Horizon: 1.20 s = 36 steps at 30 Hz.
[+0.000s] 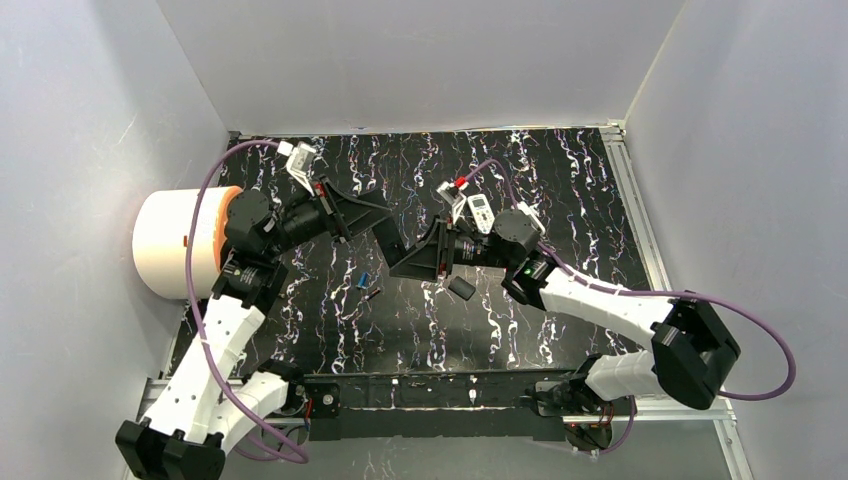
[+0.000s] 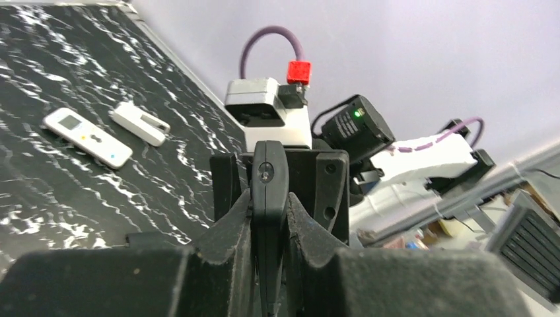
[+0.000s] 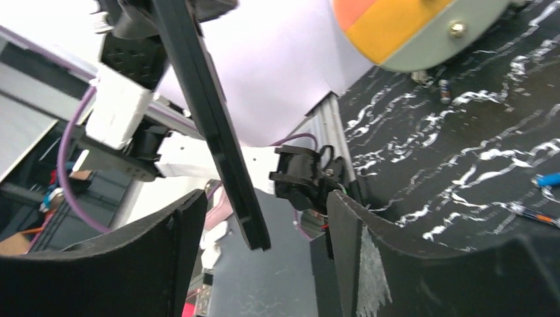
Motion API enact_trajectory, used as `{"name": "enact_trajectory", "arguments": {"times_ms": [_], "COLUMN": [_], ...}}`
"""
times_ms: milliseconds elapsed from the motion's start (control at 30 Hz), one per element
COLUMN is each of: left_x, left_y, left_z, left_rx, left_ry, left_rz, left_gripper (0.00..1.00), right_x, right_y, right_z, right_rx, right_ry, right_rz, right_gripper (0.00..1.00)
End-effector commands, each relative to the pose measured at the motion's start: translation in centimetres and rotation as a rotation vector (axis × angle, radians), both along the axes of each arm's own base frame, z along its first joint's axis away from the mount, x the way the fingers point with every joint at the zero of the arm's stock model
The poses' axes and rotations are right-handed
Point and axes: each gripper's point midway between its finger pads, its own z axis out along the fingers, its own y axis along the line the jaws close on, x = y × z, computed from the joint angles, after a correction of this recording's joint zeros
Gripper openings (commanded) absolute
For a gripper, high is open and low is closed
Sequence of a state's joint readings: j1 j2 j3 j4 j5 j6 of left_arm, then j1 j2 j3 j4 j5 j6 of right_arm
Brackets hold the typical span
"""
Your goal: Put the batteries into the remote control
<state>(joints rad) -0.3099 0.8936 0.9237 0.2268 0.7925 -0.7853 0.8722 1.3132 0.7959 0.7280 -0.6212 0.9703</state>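
Note:
My left gripper point(image 1: 378, 232) is shut on a black remote point(image 2: 269, 191) and holds it edge-on above the table, between the two arms. My right gripper point(image 3: 264, 201) is open, and the remote's free end point(image 3: 228, 172) hangs between its jaws without touching them. A blue battery point(image 1: 362, 281) and a dark battery point(image 1: 372, 294) lie on the mat below the grippers. Both also show in the right wrist view, the blue one point(image 3: 548, 179) and the dark one point(image 3: 528, 212). I see no green battery.
A white remote point(image 2: 87, 137) and a small white two-pronged piece point(image 2: 139, 123) lie at the back of the mat. A small black flat piece point(image 1: 461, 289) lies below my right gripper. A large white and orange roll point(image 1: 185, 240) stands at the left edge.

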Motion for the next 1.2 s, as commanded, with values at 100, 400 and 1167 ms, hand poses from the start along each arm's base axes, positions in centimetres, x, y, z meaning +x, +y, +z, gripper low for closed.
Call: {"name": "enact_trajectory", "arguments": {"times_ms": [100,400,1167], "left_x": [3.5,3.2,0.9], "left_y": [6.0,16.5,23.5], "left_z": [-4.7,-9.5,-11.0], "left_rx": [0.229,0.444,0.563], "left_ry": [0.019,0.160,0.267], "left_rz": [0.457,0.993,1.344], "left_gripper": [0.00,0.00,0.00], "right_x": [3.0,9.4,10.7], "right_y": [-1.2,-1.3,10.0], "right_z": [-0.1,-9.3,-22.2], "right_rx": [-0.070,-0.497,-1.055], "right_ry": [-0.105,0.097,-0.093], "right_rz": [-0.225,-0.609,-0.601], "right_gripper": [0.79,0.69,0.64]}}
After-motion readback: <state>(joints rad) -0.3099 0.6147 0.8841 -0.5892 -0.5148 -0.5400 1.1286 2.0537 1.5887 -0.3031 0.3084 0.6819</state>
